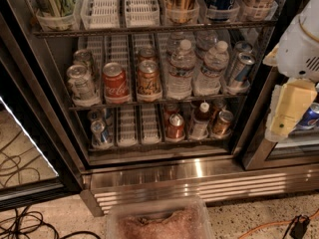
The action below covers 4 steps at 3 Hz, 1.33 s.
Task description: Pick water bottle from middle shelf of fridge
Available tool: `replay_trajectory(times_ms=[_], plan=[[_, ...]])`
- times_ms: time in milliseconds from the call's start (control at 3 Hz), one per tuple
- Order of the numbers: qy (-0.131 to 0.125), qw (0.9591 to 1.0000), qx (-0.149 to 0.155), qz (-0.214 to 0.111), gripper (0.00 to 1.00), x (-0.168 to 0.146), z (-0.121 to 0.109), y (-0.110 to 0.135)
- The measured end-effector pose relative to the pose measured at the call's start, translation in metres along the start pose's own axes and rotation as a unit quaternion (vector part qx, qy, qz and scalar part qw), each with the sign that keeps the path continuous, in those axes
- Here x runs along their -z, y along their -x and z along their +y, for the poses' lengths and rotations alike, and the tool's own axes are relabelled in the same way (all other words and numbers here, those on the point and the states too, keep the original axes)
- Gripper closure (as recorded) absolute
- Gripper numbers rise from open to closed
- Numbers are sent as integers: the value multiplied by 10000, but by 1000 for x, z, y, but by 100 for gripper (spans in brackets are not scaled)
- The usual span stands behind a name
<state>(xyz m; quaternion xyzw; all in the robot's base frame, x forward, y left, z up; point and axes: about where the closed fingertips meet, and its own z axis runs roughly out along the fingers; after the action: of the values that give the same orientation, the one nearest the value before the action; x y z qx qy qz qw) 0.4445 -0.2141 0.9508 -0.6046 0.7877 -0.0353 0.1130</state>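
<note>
Open fridge (pixel 199 172) seen from above, with the robot's gripper (pixel 289 111) at the right edge, outside it.
The water bottle (pixel 181 71) stands upright at the front of the middle shelf (pixel 124 104), between a gold can (pixel 148 78) and a second clear bottle (pixel 212 69). The gripper is open.

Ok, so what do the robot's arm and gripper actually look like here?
The arm, at the right edge of the view, is a rounded white shell with a patch of small dark vent holes. Below it, the gripper is blocky and pale cream-yellow, hanging about level with the middle shelf. No cables show on either.
</note>
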Motion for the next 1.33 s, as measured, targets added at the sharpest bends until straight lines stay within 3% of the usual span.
replay_trajectory(times_ms=[333,667,1000,1333], plan=[[0,10000,-1,-1,0,0,0,0],[150,9989,-279,-340,0,-26,1,-3],[506,9898,-1024,-854,0,-77,7,-16],[655,9762,-1631,-1273,0,-113,9,-22]])
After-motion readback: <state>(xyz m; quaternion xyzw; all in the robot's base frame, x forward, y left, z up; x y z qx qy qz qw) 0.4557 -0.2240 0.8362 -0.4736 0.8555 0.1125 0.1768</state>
